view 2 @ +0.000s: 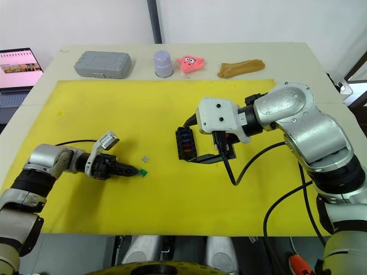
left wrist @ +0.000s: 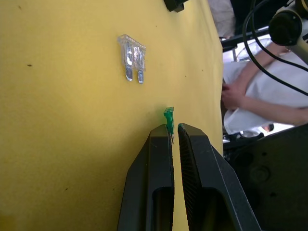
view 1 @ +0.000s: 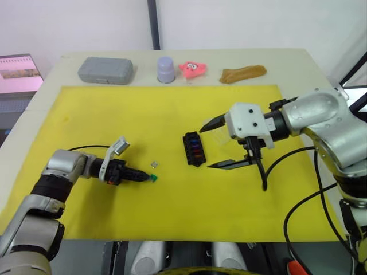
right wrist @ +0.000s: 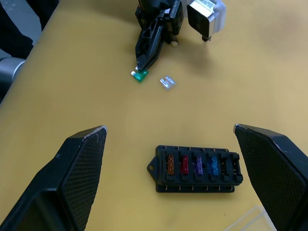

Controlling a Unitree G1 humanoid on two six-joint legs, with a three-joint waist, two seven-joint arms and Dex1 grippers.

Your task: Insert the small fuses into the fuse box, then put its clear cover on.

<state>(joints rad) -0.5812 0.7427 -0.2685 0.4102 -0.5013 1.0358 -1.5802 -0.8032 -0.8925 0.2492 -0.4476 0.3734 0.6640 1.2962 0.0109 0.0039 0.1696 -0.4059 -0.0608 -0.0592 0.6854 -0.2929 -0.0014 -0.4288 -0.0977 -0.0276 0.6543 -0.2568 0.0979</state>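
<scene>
Head views: fuse box (view 1: 192, 148) sits mid-mat on the yellow mat (view 1: 172, 195), four coloured fuses already seated. Left gripper (view 1: 150, 177) lies low at the box's 8 o'clock, well apart from it, fingers clenched on a green fuse (view 1: 153, 178). A clear grey fuse (view 1: 153, 164) lies loose on the mat just beside the green one, at its 12 o'clock. Right gripper (view 1: 214, 143) hangs just at the box's 3 o'clock, jaws released and spread wide, holding nothing. Clear cover (view 1: 219, 136) rests on the mat by the box's 2 o'clock, partly behind the upper finger; outline is faint, so that placement is a best guess. Grey case (view 1: 105, 69), lilac cup (view 1: 166, 69), pink toy (view 1: 192, 68) and brown cloth (view 1: 242, 73) line the table's far edge, unused.

Left wrist view: fingertips (left wrist: 166, 139) pinch the green fuse by its blades, body sticking out past the tips.

Right wrist view: box shows orange, red, purple, blue fuses in a row, with two slots empty at one end.

Step in hand, as I read it: fifth fuse gripped, insertion pending. Next move needs the fuse carried to an empty slot, blades pointing down and lined up with it, then pressed in. The grip on the blades looks awkward for that. Grey fuse next, cover last.
</scene>
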